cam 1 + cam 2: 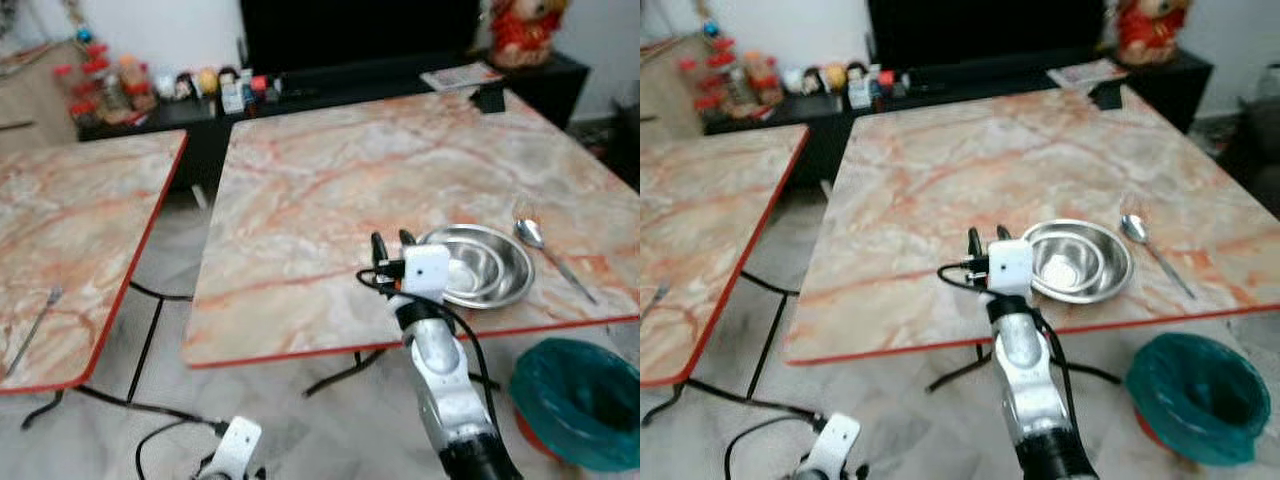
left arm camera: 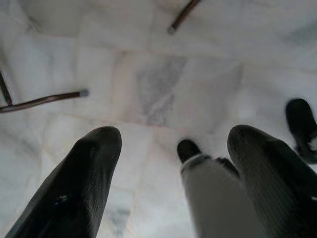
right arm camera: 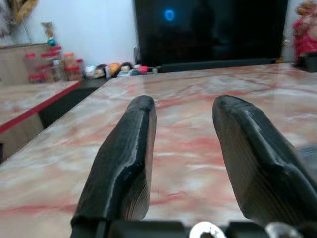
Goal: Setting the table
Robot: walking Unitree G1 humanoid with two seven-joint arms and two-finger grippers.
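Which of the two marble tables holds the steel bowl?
The larger table on the robot's right: steel bowl near its front edge, spoon beside it. The left table carries only a utensil.

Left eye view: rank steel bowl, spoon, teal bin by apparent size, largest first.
1. Teal bin, though it is nearer the camera and cut off by the frame.
2. Steel bowl.
3. Spoon, clearly smallest.
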